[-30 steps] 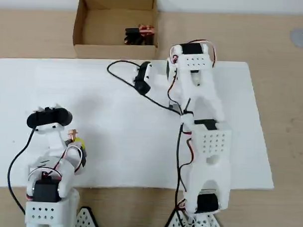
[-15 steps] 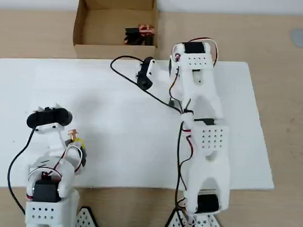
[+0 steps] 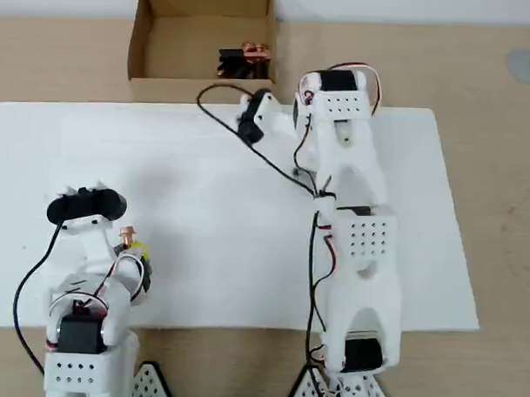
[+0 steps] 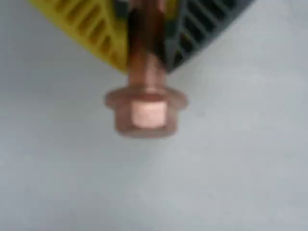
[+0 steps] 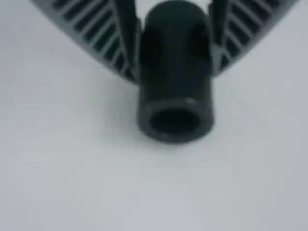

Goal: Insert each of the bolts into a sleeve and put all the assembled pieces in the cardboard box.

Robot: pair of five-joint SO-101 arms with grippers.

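My left gripper (image 4: 145, 50) is shut on a copper bolt (image 4: 146, 103), whose flanged hex head sticks out past the yellow and black fingers above the white mat. From above, that bolt (image 3: 127, 235) sits at the left gripper (image 3: 133, 244) near the mat's front left. My right gripper (image 5: 174, 57) is shut on a black sleeve (image 5: 175, 98), its open bore facing the camera. In the high view the right gripper (image 3: 253, 120) is at the mat's far edge, just in front of the cardboard box (image 3: 150, 46). Assembled pieces (image 3: 244, 60) lie in the box's right corner.
A white mat (image 3: 203, 214) covers the wooden table between the arms. A black cable (image 3: 275, 164) loops across the mat beside the right arm. A small grey disc (image 3: 528, 65) lies at the table's far right.
The right gripper with the sleeve has swung a little farther from the arm bases, closer to the box's front wall. The left arm and its bolt have stayed put.
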